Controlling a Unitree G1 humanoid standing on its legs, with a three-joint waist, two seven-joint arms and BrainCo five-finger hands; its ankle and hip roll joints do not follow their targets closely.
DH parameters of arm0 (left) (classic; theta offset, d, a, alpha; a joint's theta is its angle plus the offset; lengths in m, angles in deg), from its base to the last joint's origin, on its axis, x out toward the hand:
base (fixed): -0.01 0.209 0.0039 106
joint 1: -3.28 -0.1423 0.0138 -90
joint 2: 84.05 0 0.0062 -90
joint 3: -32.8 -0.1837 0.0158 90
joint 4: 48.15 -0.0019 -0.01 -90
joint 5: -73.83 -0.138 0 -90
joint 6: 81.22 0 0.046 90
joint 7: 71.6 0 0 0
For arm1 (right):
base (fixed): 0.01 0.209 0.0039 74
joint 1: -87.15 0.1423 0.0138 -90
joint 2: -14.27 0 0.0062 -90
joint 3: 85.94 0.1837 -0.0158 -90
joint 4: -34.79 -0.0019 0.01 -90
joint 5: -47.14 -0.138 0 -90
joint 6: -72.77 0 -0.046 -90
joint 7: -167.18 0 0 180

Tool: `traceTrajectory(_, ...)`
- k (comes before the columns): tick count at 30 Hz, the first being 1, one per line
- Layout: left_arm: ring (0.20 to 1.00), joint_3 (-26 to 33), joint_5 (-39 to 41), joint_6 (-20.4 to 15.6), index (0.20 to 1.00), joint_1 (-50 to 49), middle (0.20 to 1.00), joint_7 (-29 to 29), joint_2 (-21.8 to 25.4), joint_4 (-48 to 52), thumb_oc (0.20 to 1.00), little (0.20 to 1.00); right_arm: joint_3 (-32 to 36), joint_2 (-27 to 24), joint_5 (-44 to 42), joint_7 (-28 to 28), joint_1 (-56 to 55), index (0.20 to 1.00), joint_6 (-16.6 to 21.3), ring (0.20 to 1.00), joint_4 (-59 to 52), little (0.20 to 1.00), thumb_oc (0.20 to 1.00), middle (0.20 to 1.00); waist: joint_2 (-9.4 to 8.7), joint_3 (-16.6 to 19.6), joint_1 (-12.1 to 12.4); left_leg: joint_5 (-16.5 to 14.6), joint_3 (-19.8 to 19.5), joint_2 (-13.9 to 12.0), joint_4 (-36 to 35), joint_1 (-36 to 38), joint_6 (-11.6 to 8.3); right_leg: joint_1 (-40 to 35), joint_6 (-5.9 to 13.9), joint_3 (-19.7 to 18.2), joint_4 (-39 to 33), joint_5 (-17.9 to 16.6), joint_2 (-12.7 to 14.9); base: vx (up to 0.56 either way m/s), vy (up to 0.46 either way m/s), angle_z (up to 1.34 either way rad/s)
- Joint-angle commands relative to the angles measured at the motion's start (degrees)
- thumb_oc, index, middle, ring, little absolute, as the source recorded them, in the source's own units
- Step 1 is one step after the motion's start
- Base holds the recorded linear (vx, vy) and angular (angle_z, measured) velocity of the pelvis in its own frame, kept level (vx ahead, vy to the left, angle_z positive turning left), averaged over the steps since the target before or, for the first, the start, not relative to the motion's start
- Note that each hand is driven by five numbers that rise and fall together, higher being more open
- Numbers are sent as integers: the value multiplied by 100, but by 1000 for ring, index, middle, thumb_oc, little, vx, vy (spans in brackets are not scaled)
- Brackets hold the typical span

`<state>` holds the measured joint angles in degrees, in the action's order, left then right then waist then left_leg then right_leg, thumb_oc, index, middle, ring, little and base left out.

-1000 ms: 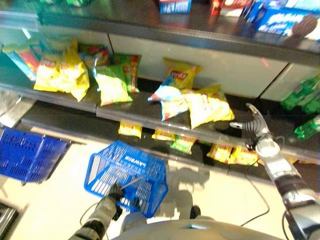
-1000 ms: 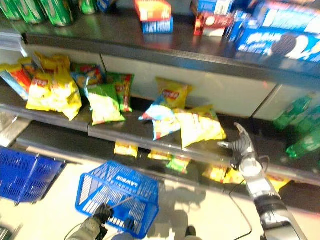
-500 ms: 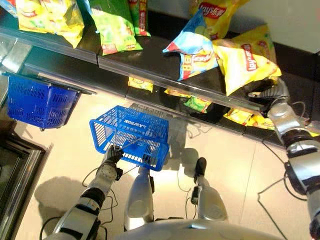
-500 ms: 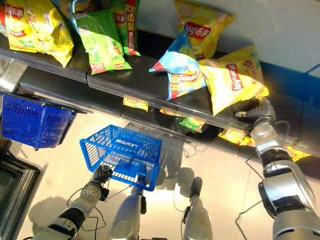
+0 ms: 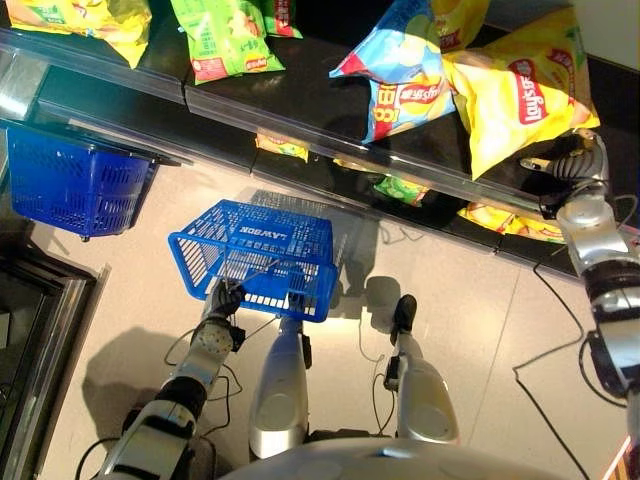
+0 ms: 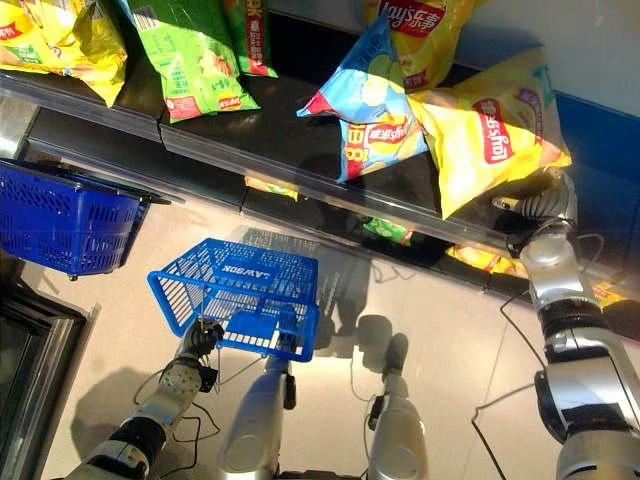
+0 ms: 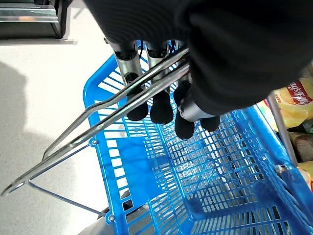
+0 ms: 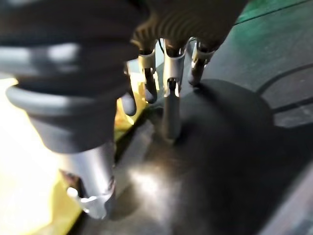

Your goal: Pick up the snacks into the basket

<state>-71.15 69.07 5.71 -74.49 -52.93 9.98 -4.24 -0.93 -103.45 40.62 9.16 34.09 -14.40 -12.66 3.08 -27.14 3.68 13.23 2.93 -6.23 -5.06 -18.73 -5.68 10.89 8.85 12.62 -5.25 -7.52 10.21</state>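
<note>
A light blue plastic basket (image 5: 262,250) hangs over the floor, and my left hand (image 5: 224,299) is shut on its wire handle (image 7: 112,110); nothing lies in the basket. On the dark shelf (image 5: 310,110) lie snack bags: a big yellow one (image 5: 525,95), a blue one (image 5: 395,85) and a green one (image 5: 225,35). My right hand (image 5: 574,166) rests on the shelf at the lower right corner of the big yellow bag, open, with straight fingers (image 8: 170,105) touching the dark surface beside the yellow bag (image 8: 19,191).
More yellow bags (image 5: 85,20) lie at the shelf's far left. Small bags (image 5: 400,188) sit on the lower shelf under the clear front rail. A darker blue basket (image 5: 75,180) stands on the floor at left, next to a metal frame (image 5: 30,330).
The camera has tilted down, so the whole picture shifted. My right hand came down from the air onto the shelf beside the big yellow bag. The left hand kept hold of the basket.
</note>
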Motion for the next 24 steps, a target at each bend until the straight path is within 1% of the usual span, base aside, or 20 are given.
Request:
traceTrajectory(1,200,-83,-192,93,200,-271,200,168,226,-247,200,200,83,25,-182,261,-18,1000,272,1000,-471,1000,1000,1000,-36,-48,21,-519,150,449,48,122,100,629,189,-222,246,-272,218,0,0,0)
traceTrajectory(3,200,-13,-203,126,200,-243,200,185,228,-232,200,200,271,48,-28,382,-268,1000,279,1000,-925,1000,1000,1000,-57,-42,-20,-535,158,450,39,138,98,626,195,-242,227,-284,215,0,0,0)
traceTrajectory(4,200,-14,-203,126,200,-243,200,185,228,-232,200,200,274,49,-28,382,-271,1000,278,1000,-927,1000,1000,1000,-57,-42,-18,-535,158,450,39,138,98,626,195,-243,227,-284,215,0,0,0)
traceTrajectory(5,200,145,-259,179,200,-190,200,255,224,-180,200,200,748,225,148,628,-792,1000,336,1000,-1869,1000,1000,1000,-93,-60,-134,-538,171,441,36,145,97,650,198,-262,216,-305,195,0,0,0)
traceTrajectory(6,200,135,-259,180,200,-192,200,255,229,-179,200,200,765,231,154,628,-815,1000,326,1000,-1889,1000,1000,1000,-95,-55,-124,-538,172,441,36,145,97,650,198,-263,216,-305,195,-18,-21,-3)
traceTrajectory(7,200,228,-266,231,200,-169,200,306,203,-111,200,200,1078,458,272,749,-1204,1000,359,1000,-2554,1000,1000,1000,-125,-54,-203,-550,190,420,37,149,103,676,192,-291,201,-312,181,-8,-27,-6)
traceTrajectory(9,200,283,-321,279,200,-149,200,331,206,-39,200,200,1348,636,526,736,-1688,1000,306,1000,-3059,1000,1000,1000,-172,-53,-276,-556,203,399,39,152,109,683,188,-315,193,-306,164,-4,-17,-4)
traceTrajectory(12,200,359,-406,338,200,-148,200,307,195,-6,200,200,1546,774,938,641,-2232,1000,168,1000,-3637,1000,1000,1000,-220,-39,-338,-558,229,382,42,174,110,675,181,-317,199,-290,146,0,0,0)
traceTrajectory(13,200,355,-408,339,200,-151,200,306,195,-7,200,200,1559,785,949,636,-2256,1000,155,1000,-3667,1000,1000,1000,-221,-36,-334,-558,228,383,42,176,110,672,181,-317,199,-289,146,-3,-28,-6)
traceTrajectory(14,200,440,-411,361,200,-83,200,325,182,-63,200,200,1673,928,1044,623,-2498,1000,153,1000,-3885,1000,1000,1000,-250,-26,-399,-564,235,369,37,189,107,665,182,-326,187,-295,132,-4,-20,-5)
traceTrajectory(15,200,435,-411,360,200,-83,200,326,187,-68,200,200,1685,945,1053,619,-2521,1000,140,1000,-3915,1000,1000,1000,-254,-23,-394,-564,235,370,38,189,107,663,182,-326,186,-295,132,-6,-24,-6)
traceTrajectory(18,200,462,-446,412,200,44,200,348,165,-159,200,200,1793,1152,1180,579,-2841,1000,174,1000,-4294,1000,1000,1000,-303,19,-482,-575,261,355,41,201,111,690,175,-368,185,-292,114,1,-13,-6)
traceTrajectory(21,200,479,-442,425,200,63,200,355,164,-178,200,200,1851,1209,1252,559,-2990,1000,182,1000,-4473,1000,1000,1000,-318,40,-505,-579,267,351,38,204,113,698,176,-379,184,-287,103,0,-5,-4)
traceTrajectory(24,200,497,-437,440,200,114,200,374,154,-226,200,200,1910,1351,1109,536,-3122,1000,266,1000,-4591,1000,1000,1000,-360,61,-557,-585,277,349,44,218,122,697,170,-393,180,-293,87,-3,-21,-5)
